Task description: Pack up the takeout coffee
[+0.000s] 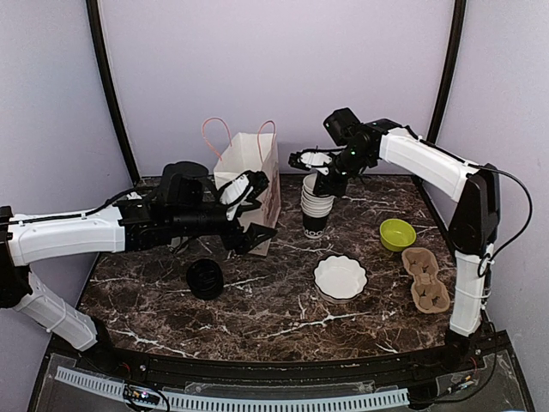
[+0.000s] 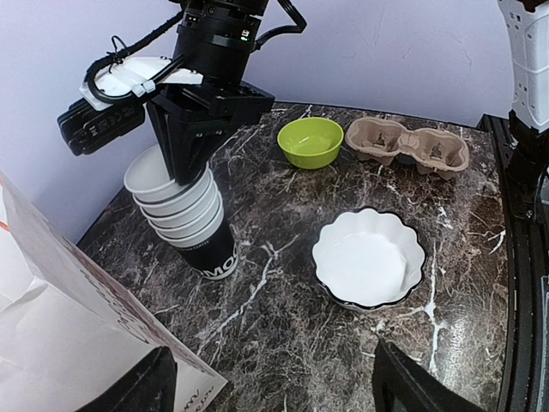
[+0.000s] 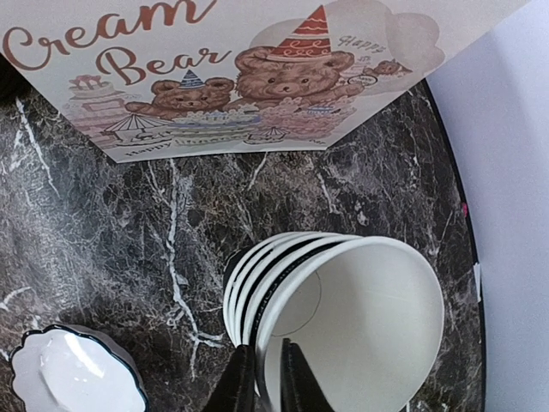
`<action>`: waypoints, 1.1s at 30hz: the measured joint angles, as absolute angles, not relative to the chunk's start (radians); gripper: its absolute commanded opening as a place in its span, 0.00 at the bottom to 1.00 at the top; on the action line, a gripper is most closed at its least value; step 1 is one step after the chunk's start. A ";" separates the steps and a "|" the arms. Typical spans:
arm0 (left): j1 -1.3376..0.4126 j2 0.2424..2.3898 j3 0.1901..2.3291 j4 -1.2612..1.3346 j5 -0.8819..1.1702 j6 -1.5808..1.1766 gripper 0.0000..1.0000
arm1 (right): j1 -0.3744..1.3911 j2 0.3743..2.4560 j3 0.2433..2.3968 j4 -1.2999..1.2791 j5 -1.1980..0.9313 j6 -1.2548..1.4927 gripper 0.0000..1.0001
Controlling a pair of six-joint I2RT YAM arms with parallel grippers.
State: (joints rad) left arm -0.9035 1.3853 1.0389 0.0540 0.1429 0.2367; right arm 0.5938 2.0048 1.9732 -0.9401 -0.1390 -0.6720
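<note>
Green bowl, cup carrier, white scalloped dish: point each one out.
green bowl (image 1: pixel 397 233), top external view, inner hollow.
cup carrier (image 1: pixel 426 278), top external view, ridge between its wells.
white scalloped dish (image 2: pixel 368 257), left wrist view, flat centre.

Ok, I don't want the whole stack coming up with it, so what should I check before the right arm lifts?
1. Right gripper pinching only the top cup by its rim: ok, it straddles the rim, inside and outside.
2. Lower cups in the stack likely to stay down: cannot tell, they are nested closely.
3. Left gripper out of the way: ok, open, beside the paper bag.
4. Paper bag upright: ok.
5. Cup carrier wells free: ok, both empty.
</note>
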 measured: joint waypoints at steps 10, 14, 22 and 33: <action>-0.918 1.391 1.039 0.053 0.135 0.247 0.81 | 0.594 2.005 1.974 -0.948 -0.138 -0.664 0.08; -0.926 1.395 1.039 0.052 0.128 0.253 0.81 | 0.594 2.006 1.974 -0.951 -0.138 -0.657 0.06; -0.939 1.406 1.039 0.051 0.114 0.260 0.81 | 0.594 2.009 1.974 -0.954 -0.134 -0.646 0.13; -0.952 1.411 1.039 0.050 0.102 0.270 0.81 | 0.594 2.020 1.974 -0.964 -0.133 -0.638 0.00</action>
State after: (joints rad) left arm -0.9524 1.4109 1.0389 0.0502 0.1024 0.2703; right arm 0.5938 2.0197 1.9736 -0.9638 -0.1333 -0.6376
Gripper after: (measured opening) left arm 0.813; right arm 0.011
